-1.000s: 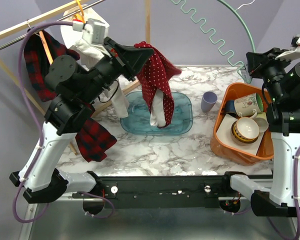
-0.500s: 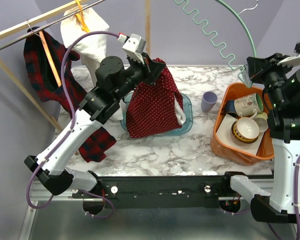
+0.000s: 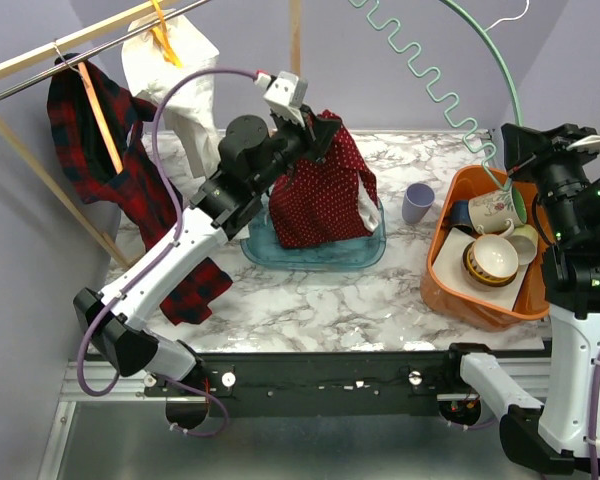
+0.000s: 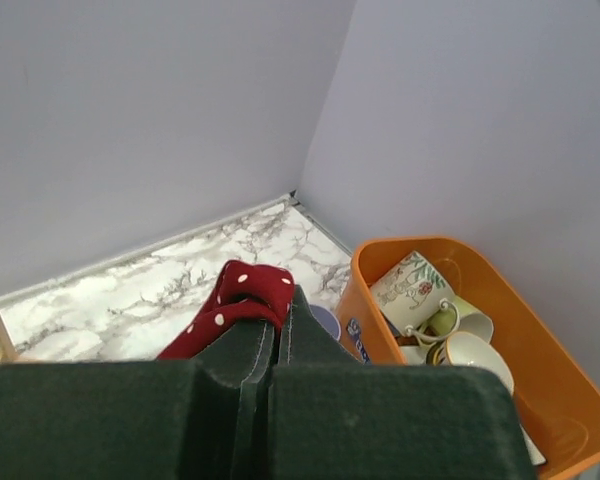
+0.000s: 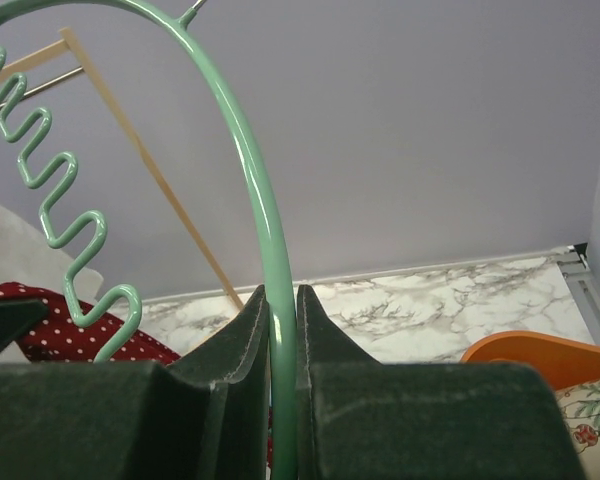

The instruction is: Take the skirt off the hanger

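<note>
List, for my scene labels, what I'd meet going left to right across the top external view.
Plaid shirt → red dotted skirt → purple cup → orange bin.

The left arm (image 3: pixel 180 262) stretches up and far out from its base. Its pincer (image 3: pixel 323 122) is squeezed tight on the top of the skirt (image 3: pixel 325 190). The right arm (image 3: pixel 578 280) stands tall, and its pincer (image 3: pixel 507 155) pinches the thin hanger (image 5: pixel 273 240) between both fingers.
</note>
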Motion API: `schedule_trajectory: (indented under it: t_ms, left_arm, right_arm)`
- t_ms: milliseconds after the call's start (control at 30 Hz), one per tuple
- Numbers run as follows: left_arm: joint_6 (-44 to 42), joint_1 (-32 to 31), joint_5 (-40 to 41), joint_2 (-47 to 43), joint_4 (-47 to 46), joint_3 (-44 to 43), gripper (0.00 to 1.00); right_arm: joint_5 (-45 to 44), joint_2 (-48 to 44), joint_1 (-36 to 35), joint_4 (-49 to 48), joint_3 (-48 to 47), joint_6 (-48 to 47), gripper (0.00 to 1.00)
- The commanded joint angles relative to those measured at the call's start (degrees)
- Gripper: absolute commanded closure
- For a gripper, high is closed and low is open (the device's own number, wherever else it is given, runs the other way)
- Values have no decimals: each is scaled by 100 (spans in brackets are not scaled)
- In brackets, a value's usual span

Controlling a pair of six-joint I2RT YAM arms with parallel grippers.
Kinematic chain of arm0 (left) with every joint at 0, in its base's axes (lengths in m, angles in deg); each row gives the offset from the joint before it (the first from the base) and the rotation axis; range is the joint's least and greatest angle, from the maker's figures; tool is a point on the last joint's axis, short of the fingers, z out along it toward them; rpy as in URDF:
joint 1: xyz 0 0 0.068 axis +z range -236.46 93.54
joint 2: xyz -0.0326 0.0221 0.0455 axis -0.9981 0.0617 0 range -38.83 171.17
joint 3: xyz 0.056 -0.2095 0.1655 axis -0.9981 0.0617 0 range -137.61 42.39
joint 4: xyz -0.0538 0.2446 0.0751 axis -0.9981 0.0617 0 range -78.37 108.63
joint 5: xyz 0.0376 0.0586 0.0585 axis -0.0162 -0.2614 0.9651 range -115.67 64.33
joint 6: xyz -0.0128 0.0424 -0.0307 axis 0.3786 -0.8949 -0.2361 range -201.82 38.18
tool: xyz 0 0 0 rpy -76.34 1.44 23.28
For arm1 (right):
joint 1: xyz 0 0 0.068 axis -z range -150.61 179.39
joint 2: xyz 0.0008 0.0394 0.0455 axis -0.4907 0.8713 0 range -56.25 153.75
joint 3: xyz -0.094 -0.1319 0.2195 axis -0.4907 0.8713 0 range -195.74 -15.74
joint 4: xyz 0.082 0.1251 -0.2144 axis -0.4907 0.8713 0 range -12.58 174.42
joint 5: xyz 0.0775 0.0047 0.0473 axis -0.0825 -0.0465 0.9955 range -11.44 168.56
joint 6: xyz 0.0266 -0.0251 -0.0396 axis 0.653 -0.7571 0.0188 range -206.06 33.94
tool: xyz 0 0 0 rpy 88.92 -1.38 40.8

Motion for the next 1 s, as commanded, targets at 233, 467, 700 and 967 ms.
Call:
schedule_trajectory:
  t_ms: [233,467,700,967]
  left_arm:
    - [626,30,787,-245,-1150,2871,81]
    - [468,21,541,-403,175,1784,1]
    - [520,21,242,-517,1662,281,1]
    - [495,21,337,-1149,2084,271,3]
  right_arm:
    - [-94,-121,18,-186,210,-55,99]
    - [-180,344,-244,-63,-1,-537,99]
    - [-2070,1179,-1642,-458,-467,-1847,99]
    - [-2141,1320,-2475,-1494,-73,-2540,99]
